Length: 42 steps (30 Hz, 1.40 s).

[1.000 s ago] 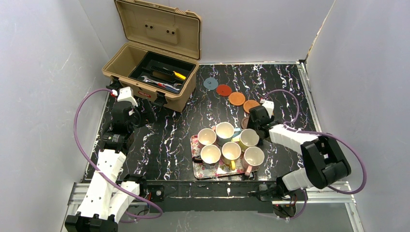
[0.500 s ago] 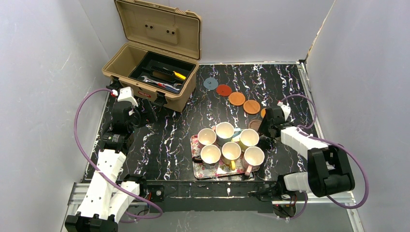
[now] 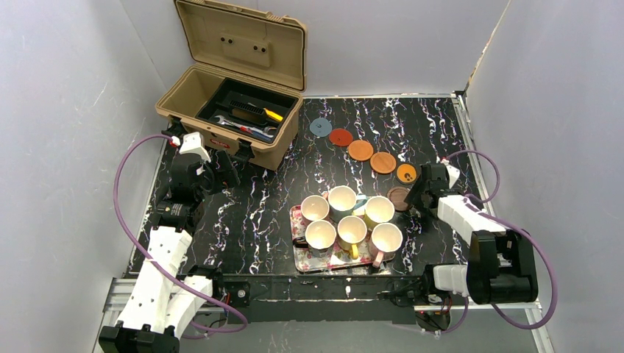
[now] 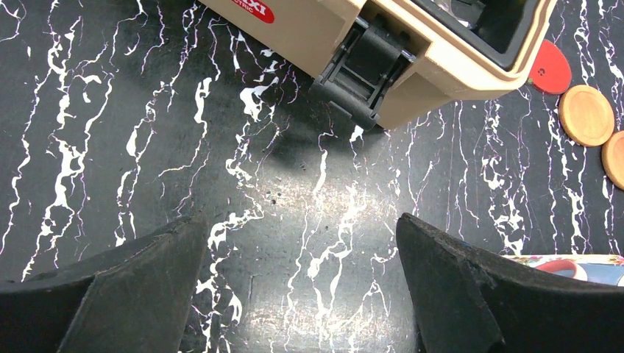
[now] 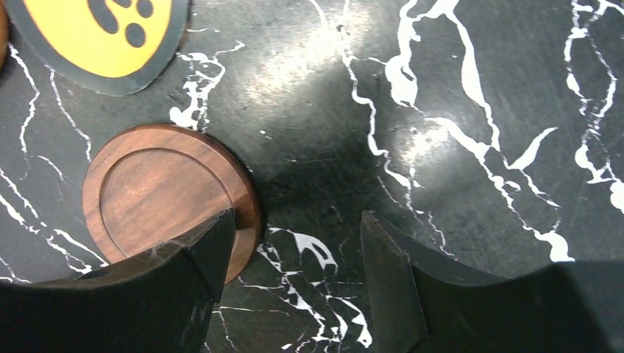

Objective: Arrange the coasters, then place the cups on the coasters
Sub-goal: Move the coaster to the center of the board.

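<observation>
Judging from the layout, close to the end of the arranging step. Find the six coasters (image 3: 360, 150) in a slanting row beyond the tray (image 3: 335, 259) and to its right, with the dark brown coaster (image 5: 165, 195) last, just off the tray's far right corner. Compare it with the yellow coaster (image 5: 92, 33) beside it: apart, not overlapping, but pulled out of the line and back toward the tray. If correcting, push softly on the rim with one fingertip rather than try to lift so thin a disc. Keep enough gap for a cup handle. Afterwards, go for the cups (image 3: 342, 198), all six on the tray and none on a coaster yet; probably start with the cup at the tray's right side.

About the right pincer (image 5: 298, 228): spread moderately, holds nothing, shows only bare counter (image 5: 471, 110) in the gap. Covers the near rim of the brown coaster with one finger (image 5: 184, 287); cannot tell whether touching or just above. About the left pincer (image 4: 300, 220): spread wide, empty, well left of the tray, near the toolbox (image 4: 412, 66).
</observation>
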Each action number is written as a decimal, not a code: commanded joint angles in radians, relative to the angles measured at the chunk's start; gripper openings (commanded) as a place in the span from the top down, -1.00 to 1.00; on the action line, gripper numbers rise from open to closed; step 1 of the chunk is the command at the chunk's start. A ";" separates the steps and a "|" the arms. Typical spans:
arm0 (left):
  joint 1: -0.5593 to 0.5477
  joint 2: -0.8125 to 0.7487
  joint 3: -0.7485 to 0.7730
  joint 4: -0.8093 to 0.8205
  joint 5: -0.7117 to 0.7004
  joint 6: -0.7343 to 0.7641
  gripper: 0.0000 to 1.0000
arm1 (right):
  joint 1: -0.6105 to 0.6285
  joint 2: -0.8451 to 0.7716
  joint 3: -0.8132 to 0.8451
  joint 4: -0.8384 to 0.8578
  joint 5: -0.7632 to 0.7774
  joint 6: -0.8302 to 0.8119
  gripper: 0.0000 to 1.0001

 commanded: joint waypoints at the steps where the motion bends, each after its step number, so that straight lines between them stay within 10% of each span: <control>1: -0.001 -0.004 -0.007 -0.015 0.005 -0.004 -0.97 | -0.032 -0.035 -0.035 -0.096 0.044 0.002 -0.42; 33: -0.002 -0.029 -0.009 -0.015 0.017 -0.011 -0.97 | -0.287 -0.111 0.035 -0.143 -0.102 -0.083 -0.50; 42: -0.002 -0.034 -0.008 -0.014 0.021 -0.013 -0.97 | -0.280 -0.270 0.024 -0.221 -0.234 -0.125 -0.86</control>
